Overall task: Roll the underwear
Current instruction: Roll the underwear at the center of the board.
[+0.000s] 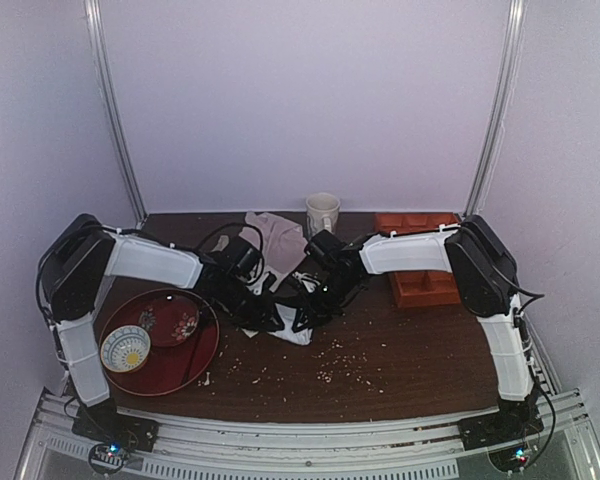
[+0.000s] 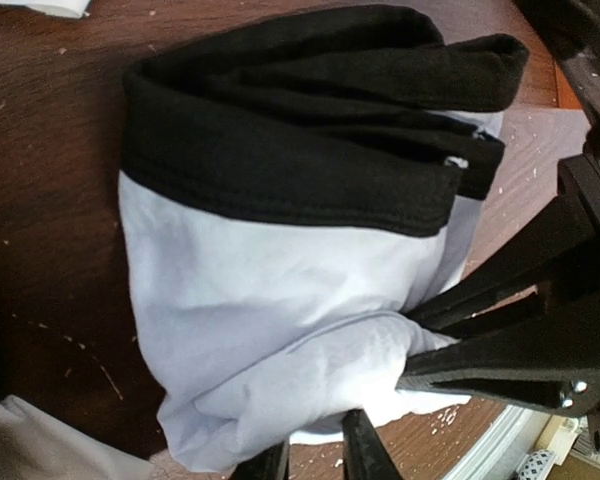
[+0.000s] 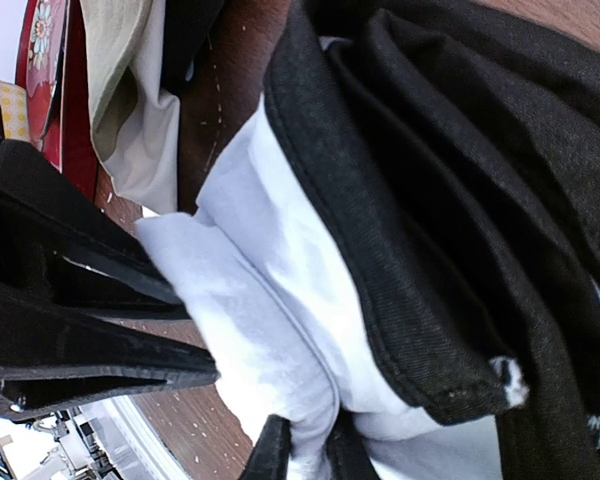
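The underwear point(image 2: 270, 290) lies bunched in a thick fold on the brown table, white cloth with a broad black hem point(image 2: 290, 150) along its far side. In the top view only a white part of the underwear point(image 1: 298, 332) shows below the two wrists. My left gripper point(image 2: 315, 455) is open at the white near edge of the fold. My right gripper point(image 3: 308, 455) pinches a white fold of the underwear point(image 3: 280, 300) tightly between its fingers. The two grippers reach the same bundle from opposite sides, close together at the table's middle: left gripper point(image 1: 263, 313), right gripper point(image 1: 315, 303).
A red round tray point(image 1: 195, 360) with a patterned bowl point(image 1: 126, 348) sits at the left. A white mug point(image 1: 322, 212) and a pale pinkish cloth point(image 1: 277, 232) are at the back, an orange-red tray point(image 1: 425, 285) at the right. Crumbs point(image 1: 330, 365) dot the front.
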